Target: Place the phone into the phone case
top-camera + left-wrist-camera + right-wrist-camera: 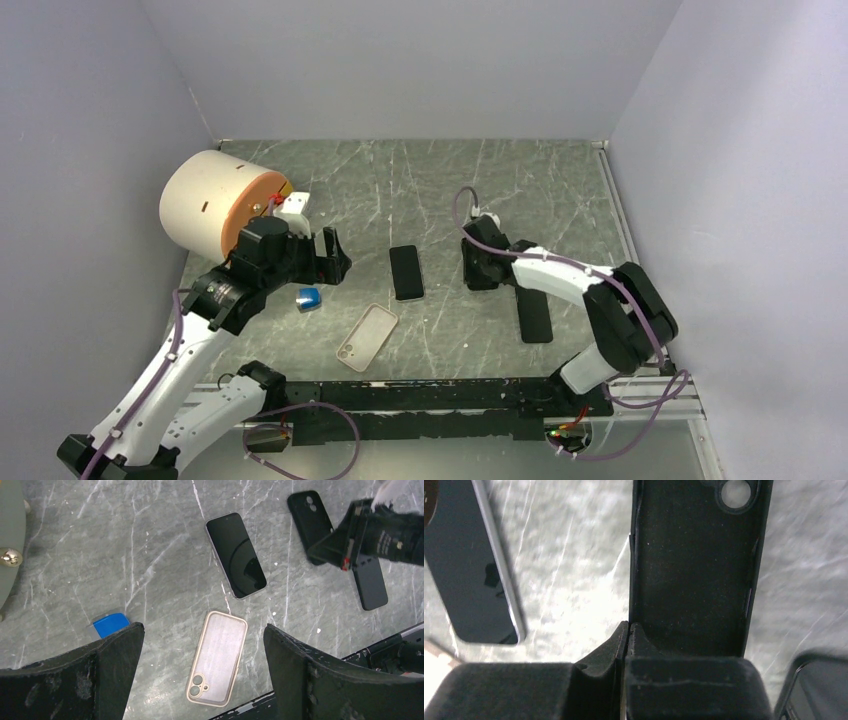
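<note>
- Overhead, a grey marbled table [560, 200] sits between pale walls, with two black-and-white robot arms reaching in from its near edge.
- Phone case [367, 336]: pale beige and translucent. It lies flat and empty near the front edge, left of centre, with its camera cutout at the near end. Nothing touches it.
- Phone [406, 272]: dark screen up, with a pale rim. It lies flat near the middle of the table, just beyond the phone case and apart from it.
- Left claw [336, 262]: its jaws are spread wide and hold nothing. It hangs above the table to the left of the phone. Its wrist camera looks down between two black fingers [115, 675] at the phone case.
- Right claw [628, 630]: its fingers are pressed together, pinching one long side wall of a black case [694, 570]. That case lies hollow side up to the right of the phone.
- Dark slab [535, 315]: phone-shaped and flat on the table beside the right arm, nearer the front edge than the black case. I cannot tell whether it is a phone or a case.
- Small blue object [309, 298]: on the table under the left arm, to the left of the phone case.
- Cream cylinder [215, 200]: large, with an orange end face, lying on its side at the far left.
</note>
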You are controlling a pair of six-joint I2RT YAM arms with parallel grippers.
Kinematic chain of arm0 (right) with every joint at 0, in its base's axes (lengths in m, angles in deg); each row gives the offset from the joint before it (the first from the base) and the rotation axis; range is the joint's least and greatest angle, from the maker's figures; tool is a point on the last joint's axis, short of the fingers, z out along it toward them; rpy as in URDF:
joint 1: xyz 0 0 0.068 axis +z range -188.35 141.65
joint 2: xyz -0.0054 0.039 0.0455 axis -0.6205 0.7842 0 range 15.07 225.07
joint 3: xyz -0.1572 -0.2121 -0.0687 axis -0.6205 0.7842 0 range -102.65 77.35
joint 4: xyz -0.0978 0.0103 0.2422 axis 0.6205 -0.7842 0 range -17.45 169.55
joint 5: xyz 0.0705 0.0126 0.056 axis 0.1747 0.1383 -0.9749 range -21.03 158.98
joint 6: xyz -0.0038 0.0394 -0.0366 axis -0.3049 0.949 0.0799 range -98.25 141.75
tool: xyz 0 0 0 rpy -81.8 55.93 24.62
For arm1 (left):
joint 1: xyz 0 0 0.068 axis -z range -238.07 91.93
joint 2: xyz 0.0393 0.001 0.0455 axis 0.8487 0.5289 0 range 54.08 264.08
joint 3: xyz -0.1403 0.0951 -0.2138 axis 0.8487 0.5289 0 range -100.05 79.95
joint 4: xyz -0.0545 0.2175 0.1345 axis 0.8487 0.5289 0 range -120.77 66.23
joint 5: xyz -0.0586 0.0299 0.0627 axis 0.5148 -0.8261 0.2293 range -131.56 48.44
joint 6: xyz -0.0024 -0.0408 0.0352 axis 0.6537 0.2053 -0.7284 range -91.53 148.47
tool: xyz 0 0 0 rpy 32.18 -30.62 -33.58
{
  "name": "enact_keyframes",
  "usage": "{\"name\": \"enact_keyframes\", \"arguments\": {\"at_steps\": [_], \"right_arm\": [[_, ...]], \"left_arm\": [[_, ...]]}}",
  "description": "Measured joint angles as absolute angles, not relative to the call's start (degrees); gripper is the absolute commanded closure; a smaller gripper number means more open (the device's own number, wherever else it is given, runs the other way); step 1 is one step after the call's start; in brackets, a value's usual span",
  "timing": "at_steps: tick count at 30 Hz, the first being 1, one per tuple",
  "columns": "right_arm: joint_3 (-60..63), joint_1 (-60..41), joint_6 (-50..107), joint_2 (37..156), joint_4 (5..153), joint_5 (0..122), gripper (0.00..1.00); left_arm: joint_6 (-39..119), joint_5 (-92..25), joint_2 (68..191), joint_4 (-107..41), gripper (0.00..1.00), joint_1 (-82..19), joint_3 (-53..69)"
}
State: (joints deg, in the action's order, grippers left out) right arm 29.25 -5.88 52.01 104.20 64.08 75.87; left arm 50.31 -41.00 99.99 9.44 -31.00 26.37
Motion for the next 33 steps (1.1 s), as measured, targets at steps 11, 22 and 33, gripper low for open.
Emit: {"name": "enact_keyframes", "arguments": {"at_steps": [11,22,33], "right_arm": [[33.4,4.9,59.5,98.0,61.4,75.5,0.97],[33.9,6.7,63.9,97.9,59.0,77.2,0.69],[25.2,8.5,64.6,98.6,56.4,79.7,0.34]], "left_arm": [[50.2,-43.0,100.1,9.4,0.06,-31.0,26.4],[50.2,-43.1,99.9,9.5,0.06,-31.0,26.4],[50.2,-45.1,97.5,10.5,0.06,-31.0,26.4]]}}
